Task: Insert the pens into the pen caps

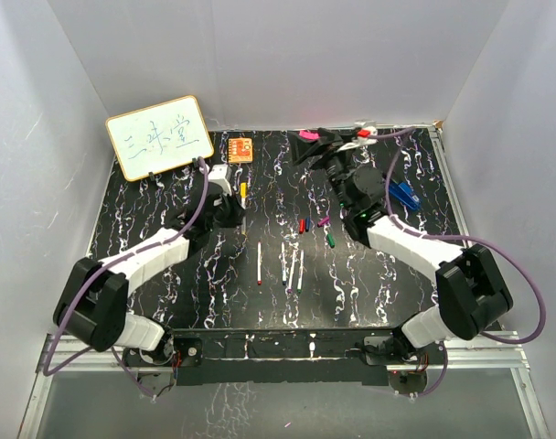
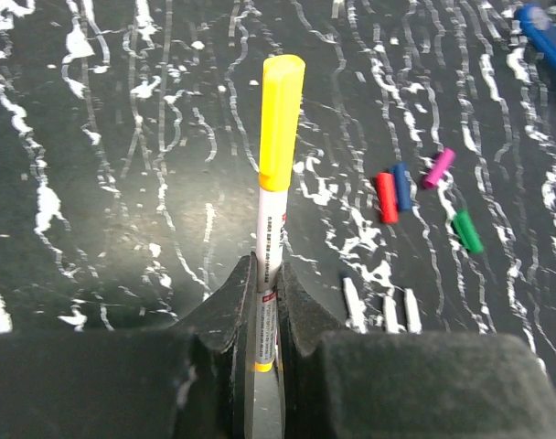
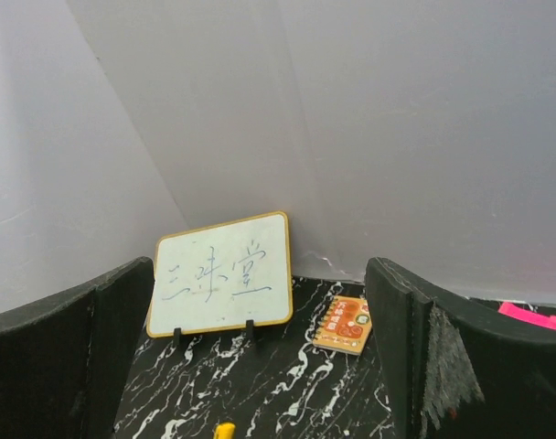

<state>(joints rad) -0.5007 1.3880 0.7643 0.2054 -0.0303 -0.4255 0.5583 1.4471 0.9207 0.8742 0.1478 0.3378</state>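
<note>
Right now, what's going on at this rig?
The left gripper is shut on the yellow pen, which has its yellow cap on. The right gripper is open and holds nothing, raised facing the whiteboard. Four more pens and the red, blue, purple and green caps lie apart on the table, not yet joined.

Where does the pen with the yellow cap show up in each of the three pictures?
Top view: left of centre, the yellow-capped pen held by the left pincer.
Left wrist view: dead centre, rising out of the pincer.
Right wrist view: only a yellow tip at the bottom edge, probably it.
Shared landmark: the black marbled table.
</note>
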